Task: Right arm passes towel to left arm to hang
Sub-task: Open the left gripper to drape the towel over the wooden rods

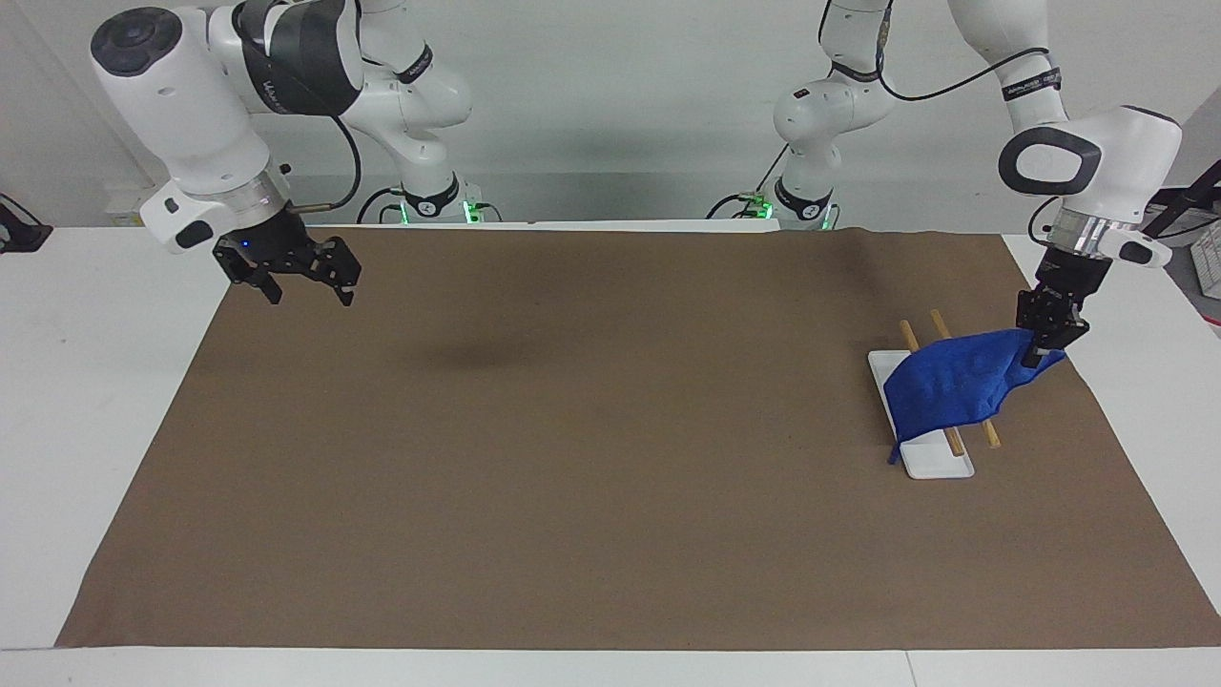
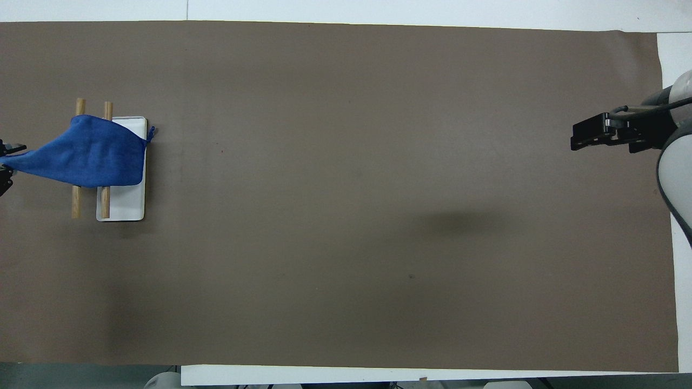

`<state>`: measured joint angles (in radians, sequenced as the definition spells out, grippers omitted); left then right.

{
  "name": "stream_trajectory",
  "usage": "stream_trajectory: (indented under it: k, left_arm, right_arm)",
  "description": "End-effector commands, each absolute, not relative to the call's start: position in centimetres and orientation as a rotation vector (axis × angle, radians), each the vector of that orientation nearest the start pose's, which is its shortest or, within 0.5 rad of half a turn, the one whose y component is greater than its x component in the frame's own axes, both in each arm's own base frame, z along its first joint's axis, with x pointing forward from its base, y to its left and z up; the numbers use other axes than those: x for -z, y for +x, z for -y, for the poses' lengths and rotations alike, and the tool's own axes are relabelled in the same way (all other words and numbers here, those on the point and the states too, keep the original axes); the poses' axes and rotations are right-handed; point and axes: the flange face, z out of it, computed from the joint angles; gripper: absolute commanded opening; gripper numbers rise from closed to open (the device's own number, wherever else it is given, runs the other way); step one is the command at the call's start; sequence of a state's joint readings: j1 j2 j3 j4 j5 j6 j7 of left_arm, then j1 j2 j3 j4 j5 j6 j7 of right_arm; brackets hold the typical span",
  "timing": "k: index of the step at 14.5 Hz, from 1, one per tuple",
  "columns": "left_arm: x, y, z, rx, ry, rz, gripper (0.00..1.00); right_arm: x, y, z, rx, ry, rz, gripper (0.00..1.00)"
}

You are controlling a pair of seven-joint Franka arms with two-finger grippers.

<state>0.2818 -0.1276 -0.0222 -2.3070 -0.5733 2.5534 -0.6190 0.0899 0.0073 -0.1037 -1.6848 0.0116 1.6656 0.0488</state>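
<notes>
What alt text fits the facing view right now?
The left pincer is letting go of a corner of the blue towel, which drapes over two wooden bars on a white base. The right pincer hangs open over the brown mat.

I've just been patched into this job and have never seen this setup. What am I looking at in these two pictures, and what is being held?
Two white robot arms work at a table covered by a brown mat. One picture faces the robots from across the table; the other looks steeply down from above their own end, so the sides are swapped between them.

The left tool is opening to let go of one corner of the blue towel. The towel is draped across two wooden rods of a small rack with a white base, at the left arm's end of the table.

The right tool waits open and empty above the mat's edge at the right arm's end.
</notes>
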Motion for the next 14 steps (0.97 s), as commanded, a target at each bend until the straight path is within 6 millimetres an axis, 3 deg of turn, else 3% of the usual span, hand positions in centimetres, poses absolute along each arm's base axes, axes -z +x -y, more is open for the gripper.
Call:
stream_trajectory:
  k: [1, 5, 8, 10, 12, 14]
  left_arm:
    - [-45.1, 52.2, -15.1, 0.590, -2.847, 2.132, 1.00]
    - [-48.3, 55.5, -15.3, 0.591, -2.919, 2.082, 1.00]
    - [-50.9, 57.8, -14.9, 0.539, -2.981, 1.820, 1.00]
    - [-52.4, 58.2, -14.3, 0.522, -2.992, 1.652, 1.00]
    - [-53.7, 58.6, -13.0, 0.508, -2.987, 1.466, 1.00]
    - [-55.3, 58.7, -9.5, 0.383, -3.009, 1.255, 1.00]
  right_arm:
    - [-57.6, 55.3, 0.9, -0.048, -3.146, -0.115, 0.99]
    - [-57.5, 55.2, 0.9, -0.055, -3.146, -0.115, 0.99]
    - [-57.6, 55.3, 0.9, -0.053, -3.146, -0.115, 0.99]
    - [-57.5, 55.2, 1.0, -0.055, -3.146, -0.117, 0.99]
    - [-57.5, 55.2, 1.0, -0.055, -3.146, -0.119, 0.99]
    - [-57.5, 55.3, 1.0, -0.055, -3.146, -0.119, 0.99]
